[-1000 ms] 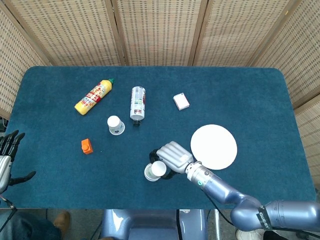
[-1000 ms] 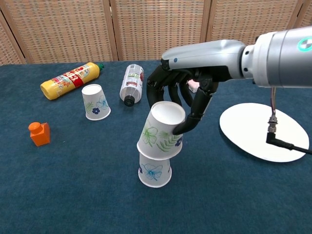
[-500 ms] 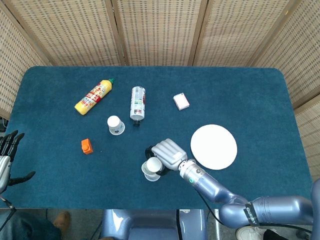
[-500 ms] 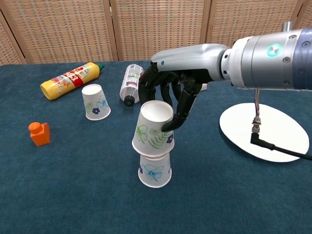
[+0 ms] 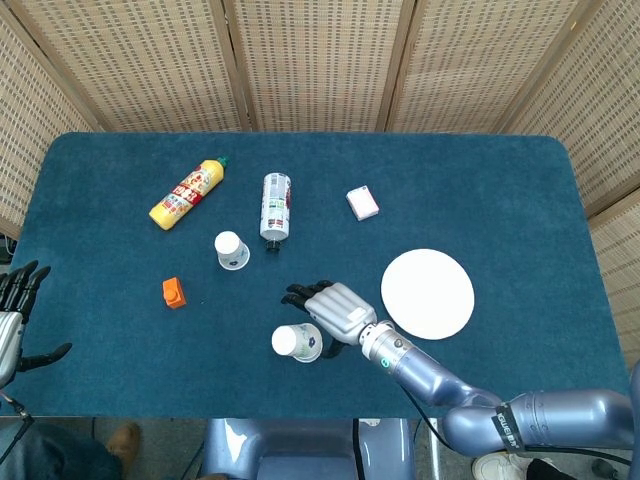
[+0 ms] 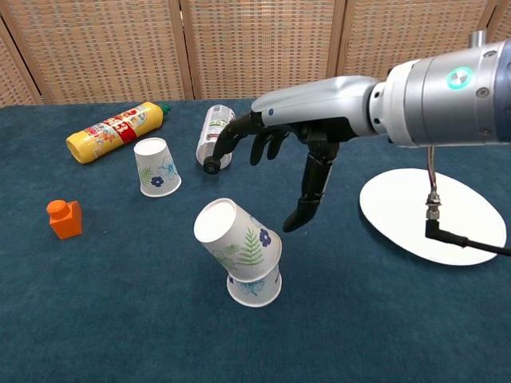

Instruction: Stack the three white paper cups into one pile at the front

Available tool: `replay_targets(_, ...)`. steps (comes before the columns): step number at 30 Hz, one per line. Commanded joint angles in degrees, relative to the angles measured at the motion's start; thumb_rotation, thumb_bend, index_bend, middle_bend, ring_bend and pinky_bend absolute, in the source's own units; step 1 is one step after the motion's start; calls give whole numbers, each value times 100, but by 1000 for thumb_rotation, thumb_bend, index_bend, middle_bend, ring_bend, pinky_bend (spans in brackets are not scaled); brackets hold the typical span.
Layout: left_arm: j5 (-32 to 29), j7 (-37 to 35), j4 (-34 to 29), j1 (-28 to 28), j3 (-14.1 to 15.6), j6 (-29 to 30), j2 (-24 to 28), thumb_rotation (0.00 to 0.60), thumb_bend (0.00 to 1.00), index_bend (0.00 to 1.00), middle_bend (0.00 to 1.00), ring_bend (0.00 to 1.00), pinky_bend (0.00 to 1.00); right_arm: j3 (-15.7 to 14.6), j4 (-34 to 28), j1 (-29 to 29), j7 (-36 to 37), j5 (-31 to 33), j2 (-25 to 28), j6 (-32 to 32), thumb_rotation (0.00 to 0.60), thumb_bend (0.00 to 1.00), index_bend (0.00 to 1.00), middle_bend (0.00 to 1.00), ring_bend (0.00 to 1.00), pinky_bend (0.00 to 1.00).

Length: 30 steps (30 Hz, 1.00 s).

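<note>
Near the front, an upside-down white paper cup [image 6: 257, 288] carries a second flowered cup [image 6: 236, 239] that leans over to the left, its base facing the camera; from above they read as one tilted cup [image 5: 296, 342]. My right hand [image 6: 294, 152] [image 5: 334, 307] hovers just behind and to the right of them, fingers spread, holding nothing. The third cup [image 6: 156, 166] [image 5: 231, 250] stands upside down further back on the left. At the table's left edge my left hand [image 5: 16, 308] is empty, with its fingers apart.
A yellow bottle [image 5: 187, 193] and a clear bottle [image 5: 275, 206] lie at the back. An orange block [image 5: 174, 292] sits to the left, a white plate [image 5: 428, 293] to the right, a small white box [image 5: 362, 203] behind it.
My right hand has let go of the upper cup and spread open, drawing back. The cup has tipped over to the left on top of the lower one.
</note>
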Motion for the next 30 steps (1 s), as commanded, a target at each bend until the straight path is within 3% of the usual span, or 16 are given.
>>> replay_targets(1,-1,-17,2,3,-3,-3,7,600,0,0,0,0,0,-61,-56,-19,3,-31,71,66,600,0,204,167,215,200)
replay_targets(6,2,-43,8,4,-7,-14,17,600,0,0,0,0,0,-236,-120,-265,76,-702,183,287,600,27,224,120,148,101)
replay_targets(13,24,13,-10,5,4,-19,-2,600,0,0,0,0,0,-746,133,-798,586,-2980,172,575,600,422,301,36,37,10)
replay_targets(17,29,69,-24,8,9,-19,-23,600,0,0,0,0,0,-878,305,-889,902,-3623,71,623,600,591,321,15,19,4)
replay_targets(30,3,54,-15,-7,1,-71,-18,600,0,0,0,0,0,-693,465,-839,579,-3559,-331,511,600,697,325,0,10,4)
